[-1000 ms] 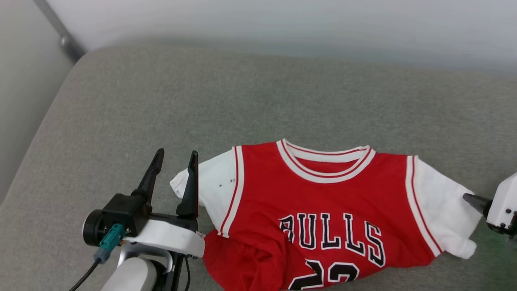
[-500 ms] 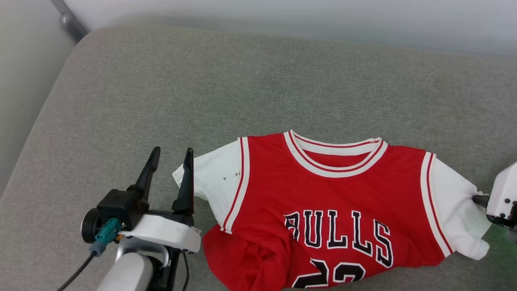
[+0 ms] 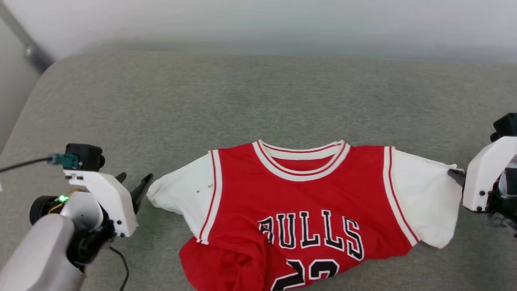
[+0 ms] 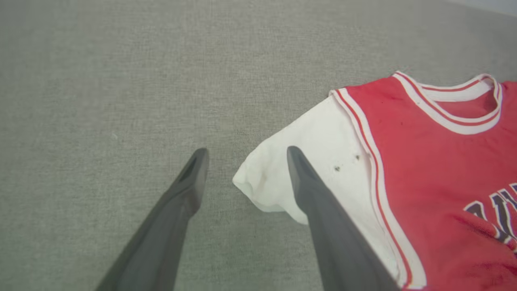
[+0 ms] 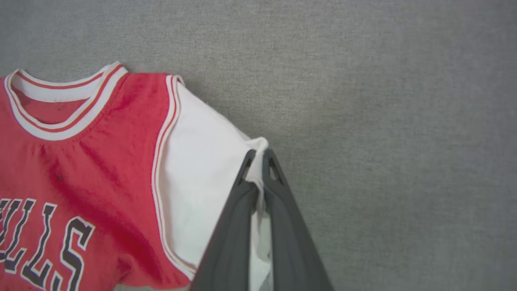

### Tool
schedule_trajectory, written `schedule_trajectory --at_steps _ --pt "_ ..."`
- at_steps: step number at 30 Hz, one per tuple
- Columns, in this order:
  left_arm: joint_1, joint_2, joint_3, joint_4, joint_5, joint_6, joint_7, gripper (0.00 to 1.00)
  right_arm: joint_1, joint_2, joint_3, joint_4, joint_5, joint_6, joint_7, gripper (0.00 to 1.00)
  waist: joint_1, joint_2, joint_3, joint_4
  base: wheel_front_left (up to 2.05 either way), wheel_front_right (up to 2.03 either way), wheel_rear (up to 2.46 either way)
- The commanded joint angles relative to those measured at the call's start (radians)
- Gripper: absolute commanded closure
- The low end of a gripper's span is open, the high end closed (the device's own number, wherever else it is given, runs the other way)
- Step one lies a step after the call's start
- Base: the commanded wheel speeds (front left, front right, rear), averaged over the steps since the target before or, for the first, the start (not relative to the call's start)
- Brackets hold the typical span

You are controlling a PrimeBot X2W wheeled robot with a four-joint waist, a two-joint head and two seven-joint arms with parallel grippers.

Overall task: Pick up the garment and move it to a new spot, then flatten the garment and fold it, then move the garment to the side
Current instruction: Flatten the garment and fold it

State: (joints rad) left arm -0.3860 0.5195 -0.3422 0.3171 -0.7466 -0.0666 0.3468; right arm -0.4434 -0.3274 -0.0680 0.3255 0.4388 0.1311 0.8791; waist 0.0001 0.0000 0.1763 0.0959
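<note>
**Garment (image 3: 299,202) flat on cushion, one sleeve pinched**

The garment lies front up on the grey cushion (image 3: 242,101), collar (image 3: 301,161) toward the far edge. Its lower part on the robot's left is bunched into folds. The right gripper (image 5: 258,155) has its fingers pressed together on the outer hem of the right sleeve (image 3: 424,202), with white cloth caught between them. The left gripper (image 4: 244,155) has its fingers spread apart and holds nothing. The tip of the left sleeve (image 4: 307,161) lies between them in the left wrist view, one finger over the sleeve and the other over bare cushion. I cannot tell whether they touch the cloth.
</note>
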Motion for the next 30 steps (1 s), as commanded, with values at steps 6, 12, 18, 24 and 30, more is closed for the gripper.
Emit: schedule_trajectory --at_steps 6,12,18,24,30 --pt "-0.078 0.04 -0.034 0.113 -0.096 -0.036 0.246 0.0 0.058 0.029 0.027 -0.081 0.036 -0.001 -0.001 1.0 -0.0001 0.0 0.029 -0.088 0.0 0.0 0.0" --pt "-0.113 0.024 -0.086 0.229 -0.118 -0.047 0.347 0.0 0.074 0.046 0.038 -0.077 0.048 -0.001 -0.007 1.0 -0.0001 0.0 0.06 -0.133 0.0 0.0 0.0" --pt "-0.09 -0.016 -0.139 0.344 -0.125 -0.035 0.45 0.31 0.071 0.045 0.051 -0.067 0.061 -0.001 -0.018 1.0 -0.0001 0.0 0.064 -0.15 0.0 0.0 0.0" --pt "-0.114 -0.06 -0.135 0.366 -0.136 -0.044 0.399 1.0 0.07 0.027 0.052 -0.062 0.069 -0.001 -0.027 1.0 -0.0001 0.0 0.051 -0.142 0.0 0.0 0.0" --pt "-0.202 -0.084 -0.144 0.37 -0.083 -0.043 0.296 1.0 0.072 0.007 0.046 -0.072 0.065 -0.001 -0.043 1.0 -0.0001 0.0 0.006 -0.109 0.0 0.0 0.0"
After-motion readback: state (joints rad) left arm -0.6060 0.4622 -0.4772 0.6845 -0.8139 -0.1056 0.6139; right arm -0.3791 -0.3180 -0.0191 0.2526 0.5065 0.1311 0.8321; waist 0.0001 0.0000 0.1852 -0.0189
